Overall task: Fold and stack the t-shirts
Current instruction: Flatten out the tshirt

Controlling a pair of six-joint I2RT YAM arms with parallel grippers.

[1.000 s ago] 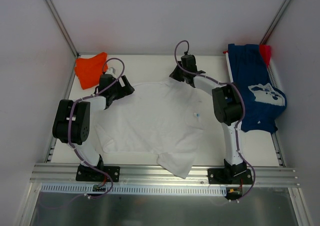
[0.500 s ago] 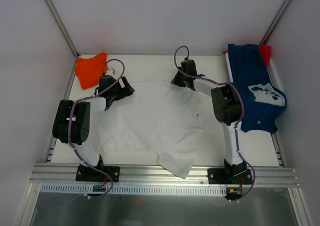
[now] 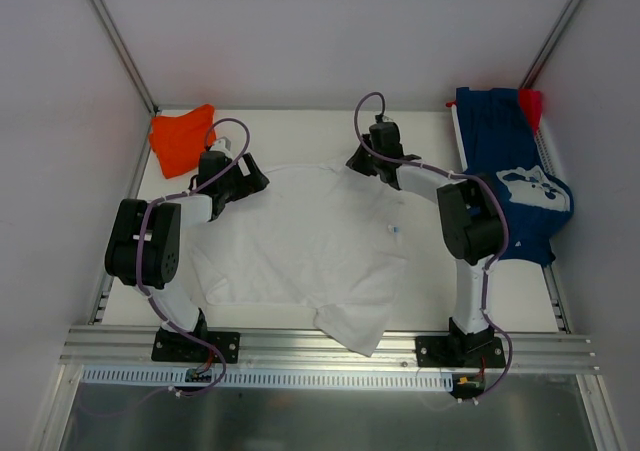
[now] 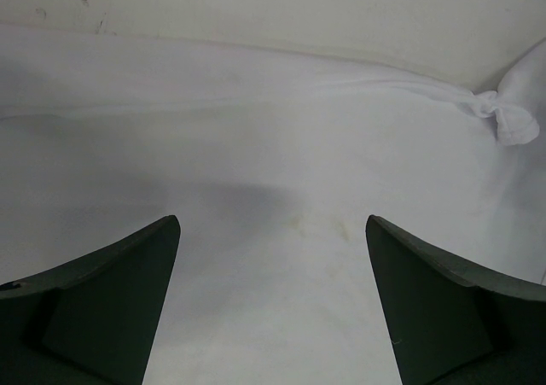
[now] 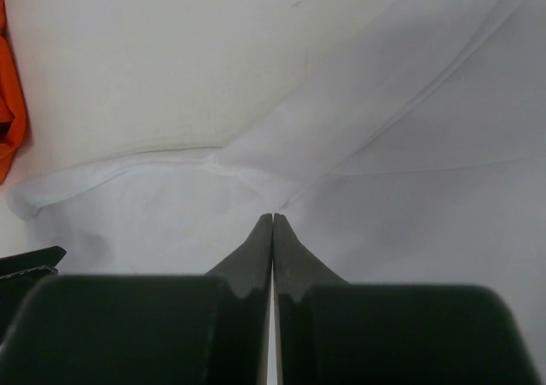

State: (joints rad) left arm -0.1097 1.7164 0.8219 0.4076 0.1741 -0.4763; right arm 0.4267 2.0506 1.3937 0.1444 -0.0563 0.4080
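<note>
The white t-shirt (image 3: 305, 236) lies spread flat mid-table, one sleeve hanging toward the front edge. My left gripper (image 3: 243, 178) is open low over its back left part; the left wrist view shows the white cloth (image 4: 273, 146) between my spread fingers (image 4: 128, 291). My right gripper (image 3: 362, 161) is at the shirt's back right edge, shut with cloth folds (image 5: 256, 159) converging at its tips (image 5: 273, 218). The orange t-shirt (image 3: 181, 137) lies bunched at the back left. The navy t-shirt (image 3: 512, 176) with white print lies at the right, the small red one (image 3: 531, 101) behind it.
Grey walls and metal corner posts (image 3: 115, 41) enclose the table. An aluminium rail (image 3: 330, 346) runs along the near edge by the arm bases. The orange cloth shows at the left edge of the right wrist view (image 5: 8, 103).
My right arm's elbow has swung to the right and its gripper has shifted slightly right and nearer along the shirt's back edge. The left arm has stayed put.
</note>
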